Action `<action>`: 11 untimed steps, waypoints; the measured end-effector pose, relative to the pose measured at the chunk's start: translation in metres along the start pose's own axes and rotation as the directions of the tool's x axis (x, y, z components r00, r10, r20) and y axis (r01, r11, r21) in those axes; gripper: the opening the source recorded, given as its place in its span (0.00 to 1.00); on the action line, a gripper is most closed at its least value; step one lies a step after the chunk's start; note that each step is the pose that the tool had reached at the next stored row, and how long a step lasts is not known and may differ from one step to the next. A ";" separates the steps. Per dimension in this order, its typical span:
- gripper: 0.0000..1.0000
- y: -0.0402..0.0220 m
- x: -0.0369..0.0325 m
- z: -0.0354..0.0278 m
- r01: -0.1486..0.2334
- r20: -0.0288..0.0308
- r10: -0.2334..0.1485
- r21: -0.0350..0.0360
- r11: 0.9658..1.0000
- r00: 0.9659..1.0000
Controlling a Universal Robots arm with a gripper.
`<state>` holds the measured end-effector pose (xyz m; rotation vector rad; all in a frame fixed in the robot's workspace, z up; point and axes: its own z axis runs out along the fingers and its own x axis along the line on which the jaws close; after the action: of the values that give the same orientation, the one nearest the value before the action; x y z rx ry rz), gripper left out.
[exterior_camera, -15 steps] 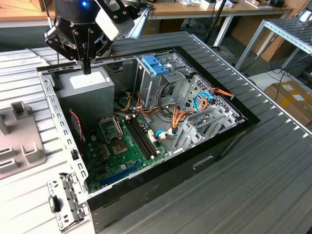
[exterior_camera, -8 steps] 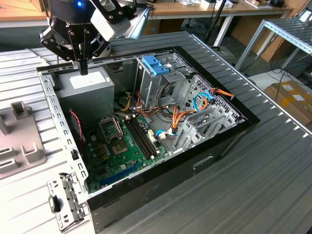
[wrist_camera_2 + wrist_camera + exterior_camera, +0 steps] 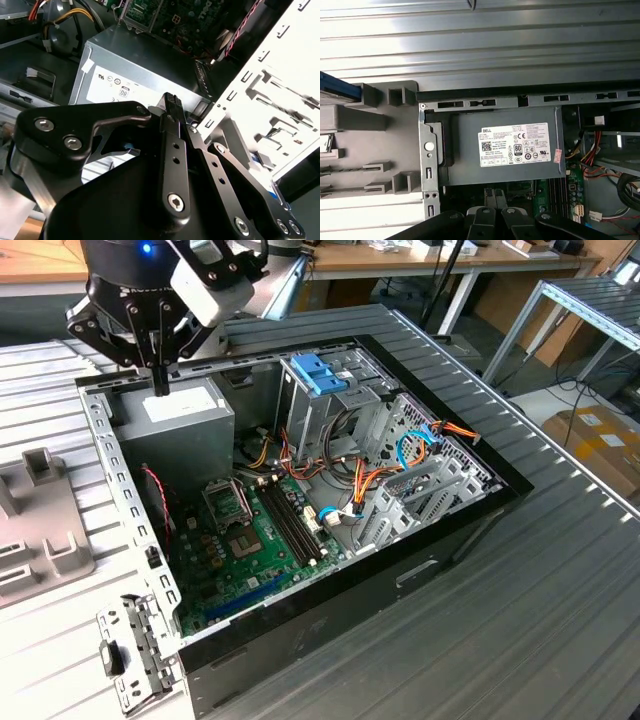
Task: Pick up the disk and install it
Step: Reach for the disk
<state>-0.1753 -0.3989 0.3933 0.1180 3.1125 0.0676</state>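
1. The gripper [image 3: 160, 383] hangs over the power supply [image 3: 178, 425] at the corner of the open case [image 3: 455, 530]. Its fingers are pressed together and hold nothing.
2. The disk [image 3: 337, 86] appears in the first wrist view as a blue-railed slab, mostly cut off by the frame edge. It rests on the grey fixture [image 3: 375, 135] outside the case, well apart from the gripper. How it sits in the fixture cannot be told.
3. Handling, as a judgement:
   - A metal-bodied drive should be stiff and fairly heavy for its size.
   - Its bare faces will be smooth and may slip.
   - It is sensitive to knocks, so it needs a firm, square hold.
4. The long sides with the blue rails look like the best place to grip. The plastic gives more friction than metal, and it keeps the fingers off the label face and the connector end.
5. Edges to mind are the fixture's raised blocks [image 3: 38, 465] beside the disk, the case's perforated rim [image 3: 110, 465], and the cage with the blue latch [image 3: 318, 372].
6. Inside the case, loose cables [image 3: 375, 475] crowd the space by the cage, and the board [image 3: 250, 540] lies below.
7. There is plenty of open room above the ribbed tabletop [image 3: 560, 630] and over the fixture.
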 end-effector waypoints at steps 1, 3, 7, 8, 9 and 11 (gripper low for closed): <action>0.11 -0.0001 0.0008 0.0000 0.000 0.000 0.000 0.000 1.000 1.000; 0.11 -0.0002 0.0023 -0.0001 0.000 0.000 0.000 0.000 1.000 1.000; 0.11 -0.0005 0.0064 -0.0002 0.000 0.000 0.000 0.000 1.000 1.000; 0.11 -0.0005 0.0069 -0.0002 0.000 0.000 0.000 0.000 1.000 1.000; 0.11 -0.0006 0.0075 -0.0002 0.000 0.000 0.000 0.000 1.000 1.000; 0.11 -0.0006 0.0085 -0.0002 0.000 0.000 0.000 0.000 1.000 1.000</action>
<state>-0.1838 -0.3989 0.3933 0.1180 3.1125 0.0677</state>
